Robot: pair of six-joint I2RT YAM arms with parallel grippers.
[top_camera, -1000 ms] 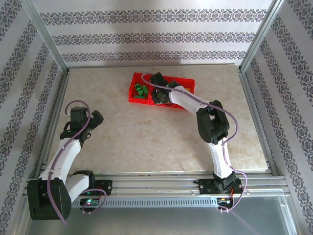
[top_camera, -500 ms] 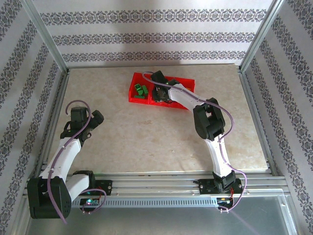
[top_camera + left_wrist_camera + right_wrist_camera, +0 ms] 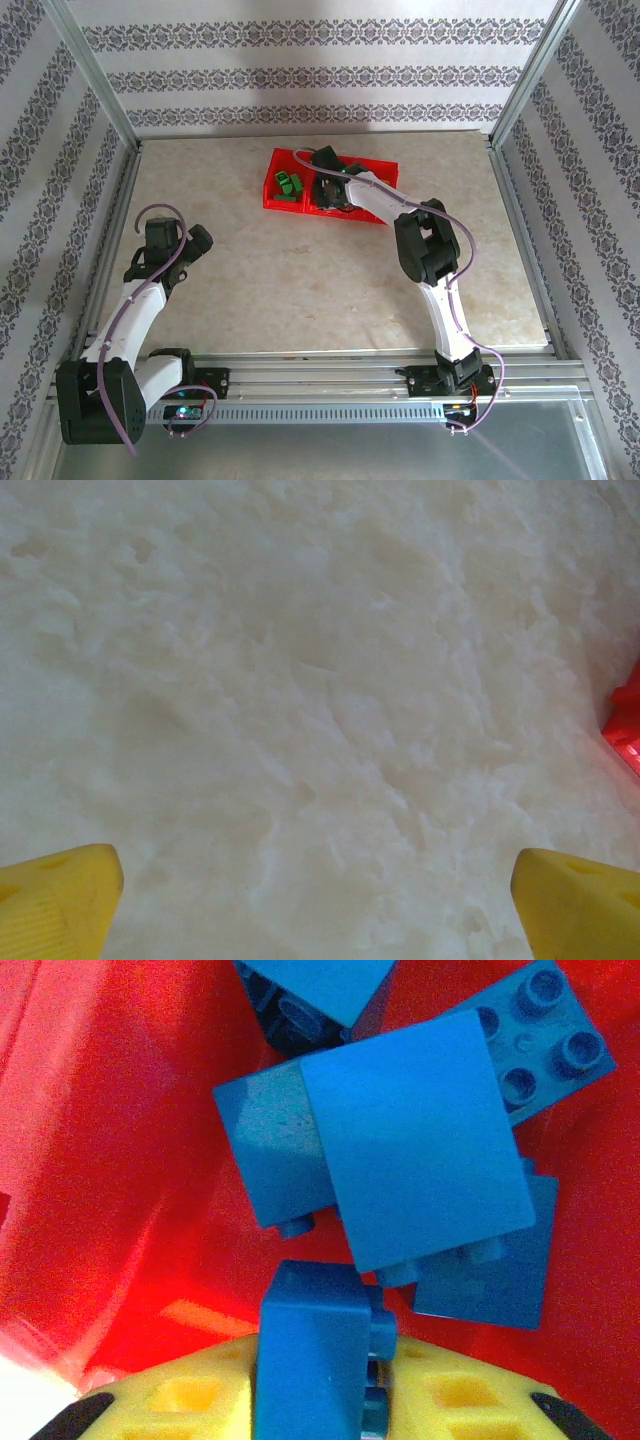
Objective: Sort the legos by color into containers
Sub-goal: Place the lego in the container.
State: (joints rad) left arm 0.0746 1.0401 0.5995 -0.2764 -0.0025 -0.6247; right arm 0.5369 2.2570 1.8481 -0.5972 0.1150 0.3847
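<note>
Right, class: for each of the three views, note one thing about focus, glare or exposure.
Top external: even light, sharp, only faint shadows on the table. Left wrist: table dull and greyish, yellow fingertips soft at the bottom corners. Right wrist: tray oversaturated red, with a glare streak left of the held brick; the blue bricks beyond are crisp.

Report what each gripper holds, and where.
Right gripper clamps a blue brick by one end, between its fingers. Left gripper is open and holds nothing.
</note>
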